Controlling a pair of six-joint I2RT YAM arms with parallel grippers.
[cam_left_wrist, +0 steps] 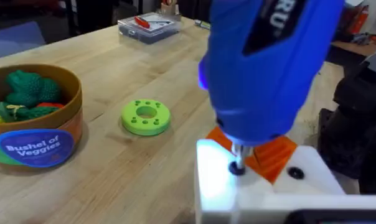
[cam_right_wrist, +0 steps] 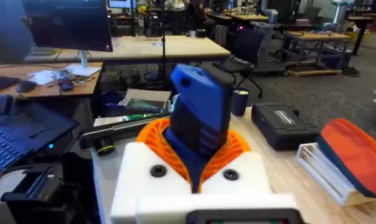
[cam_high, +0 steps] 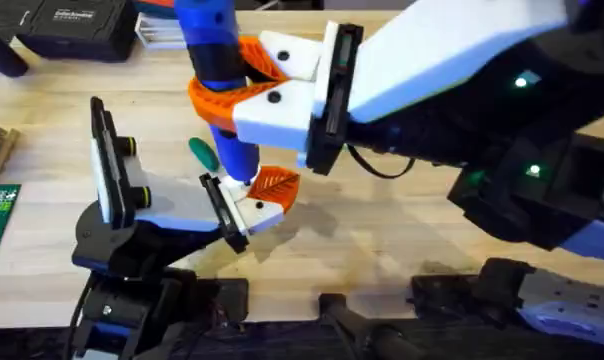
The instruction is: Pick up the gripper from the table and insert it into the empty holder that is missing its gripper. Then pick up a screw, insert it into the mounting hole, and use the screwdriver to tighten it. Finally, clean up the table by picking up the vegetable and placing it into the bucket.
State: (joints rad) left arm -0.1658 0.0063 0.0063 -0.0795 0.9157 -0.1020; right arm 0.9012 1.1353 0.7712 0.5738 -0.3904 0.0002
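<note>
My right jaws [cam_high: 244, 82] are clamped on the screwdriver [cam_high: 217, 60], held upright with its tip down on the white gripper [cam_high: 254, 208] seated in the holder [cam_high: 222, 212]. My left jaws [cam_left_wrist: 263, 186] hold that gripper piece from below, orange pads [cam_high: 275, 183] against it. The vegetable [cam_high: 203, 153] lies on the tabletop [cam_high: 382, 240] just behind. In the left wrist view, the bucket [cam_left_wrist: 35, 118] stands near a green disc [cam_left_wrist: 145, 117].

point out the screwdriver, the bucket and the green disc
screwdriver [cam_left_wrist: 263, 68], left wrist view, on its blue barrel
bucket [cam_left_wrist: 42, 146], left wrist view, on its label
green disc [cam_left_wrist: 145, 117], left wrist view, on its top face
</note>
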